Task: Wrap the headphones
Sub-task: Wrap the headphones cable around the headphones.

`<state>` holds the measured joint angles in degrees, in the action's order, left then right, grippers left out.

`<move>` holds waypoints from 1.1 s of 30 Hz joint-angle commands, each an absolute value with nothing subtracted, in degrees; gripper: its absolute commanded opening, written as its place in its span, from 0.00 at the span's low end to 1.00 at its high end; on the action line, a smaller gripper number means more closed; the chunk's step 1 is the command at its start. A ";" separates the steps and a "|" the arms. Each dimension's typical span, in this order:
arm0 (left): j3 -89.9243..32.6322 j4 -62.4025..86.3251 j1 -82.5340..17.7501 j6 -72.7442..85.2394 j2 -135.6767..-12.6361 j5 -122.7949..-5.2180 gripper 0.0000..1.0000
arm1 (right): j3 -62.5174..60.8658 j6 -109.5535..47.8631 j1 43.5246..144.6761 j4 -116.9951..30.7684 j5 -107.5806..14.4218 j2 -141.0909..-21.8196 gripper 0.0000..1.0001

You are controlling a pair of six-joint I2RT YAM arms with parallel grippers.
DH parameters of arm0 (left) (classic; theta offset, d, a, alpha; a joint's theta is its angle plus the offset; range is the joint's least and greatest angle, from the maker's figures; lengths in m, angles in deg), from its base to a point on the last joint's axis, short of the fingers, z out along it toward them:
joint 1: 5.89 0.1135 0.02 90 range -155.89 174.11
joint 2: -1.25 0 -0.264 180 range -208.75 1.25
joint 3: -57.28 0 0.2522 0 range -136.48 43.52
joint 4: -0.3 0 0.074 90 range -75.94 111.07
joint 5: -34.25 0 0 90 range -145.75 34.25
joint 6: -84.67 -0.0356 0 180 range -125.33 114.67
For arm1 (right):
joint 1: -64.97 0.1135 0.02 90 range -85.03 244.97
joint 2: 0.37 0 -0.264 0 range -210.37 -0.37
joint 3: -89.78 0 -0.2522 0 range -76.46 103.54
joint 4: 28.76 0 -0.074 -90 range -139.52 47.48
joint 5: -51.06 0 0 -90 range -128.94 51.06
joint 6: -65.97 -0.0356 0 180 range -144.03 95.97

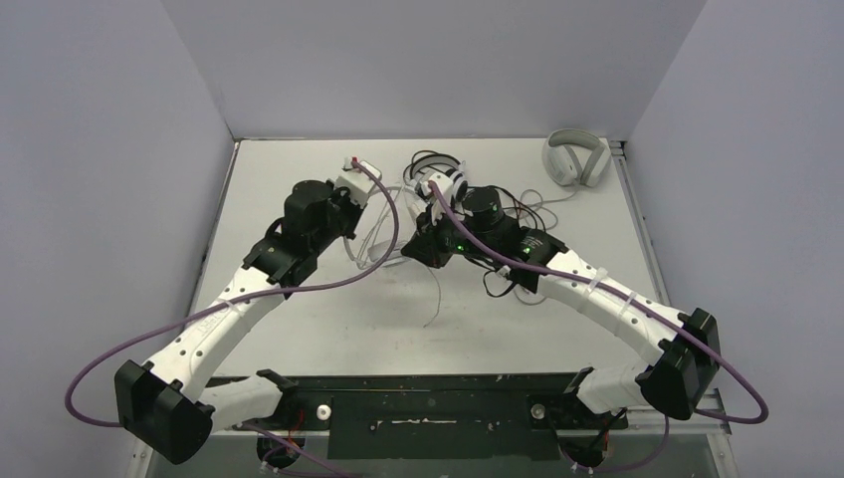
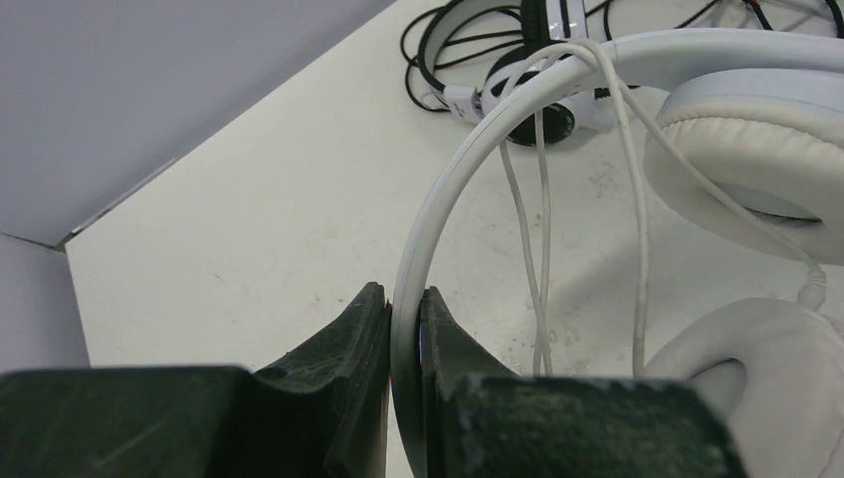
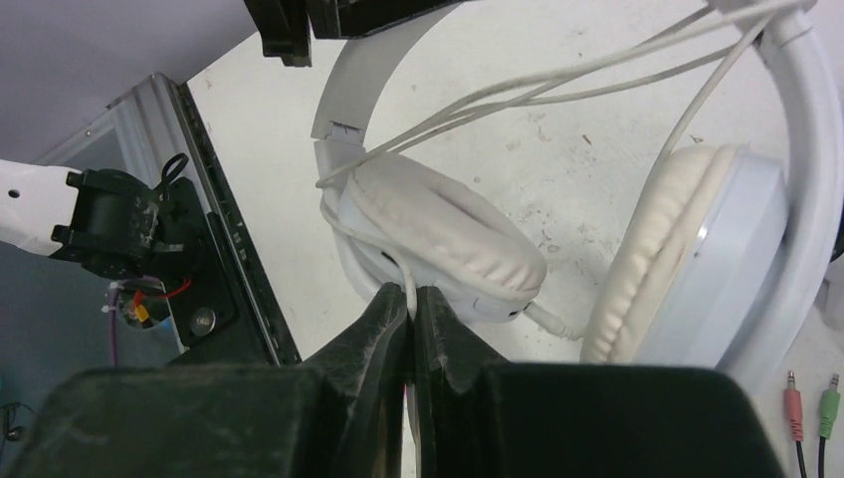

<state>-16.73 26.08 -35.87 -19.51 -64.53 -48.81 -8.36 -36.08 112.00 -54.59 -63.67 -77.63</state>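
Observation:
The small all-white headphones [image 2: 741,164] hang well above the table between my two arms. My left gripper [image 2: 406,311] is shut on their thin white headband [image 2: 448,189]. My right gripper [image 3: 411,302] is shut on their thin white cable [image 3: 518,85], right under one cream ear pad [image 3: 438,234]. That cable loops over the headband and across both ear cups. The black-and-white headset [image 2: 542,95] lies farther back on the table with its black cable [image 2: 438,40] in loose loops. In the top view my right arm mostly covers it.
A light grey over-ear pair [image 1: 575,157] sits at the table's far right corner. Pink and green jack plugs [image 3: 811,386] lie beside the white ear cup. Black cable loops [image 1: 518,211] spread under my right arm. Grey walls enclose the table.

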 commanded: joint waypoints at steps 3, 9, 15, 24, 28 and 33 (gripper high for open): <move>-14.95 27.86 -37.18 -17.82 -63.82 -55.27 0.00 | -3.84 -32.62 110.76 -59.93 -63.89 -75.83 0.04; -13.53 28.27 -38.87 -17.97 -65.48 -55.37 0.00 | -1.63 -29.41 109.86 -64.25 -59.23 -76.36 0.06; -15.32 31.71 -39.32 -17.40 -67.47 -57.47 0.00 | 0.39 -25.99 109.62 -69.76 -51.34 -77.77 0.07; -21.69 41.59 -42.52 -17.93 -72.91 -52.30 0.00 | 0.55 -23.05 109.30 -71.78 -44.22 -78.76 0.13; -21.12 40.49 -42.54 -18.56 -72.52 -53.63 0.00 | -0.91 -21.85 108.73 -70.66 -41.54 -78.97 0.12; -22.48 41.87 -42.54 -18.05 -72.97 -57.03 0.00 | -3.72 -21.40 106.10 -68.30 -41.25 -78.86 0.14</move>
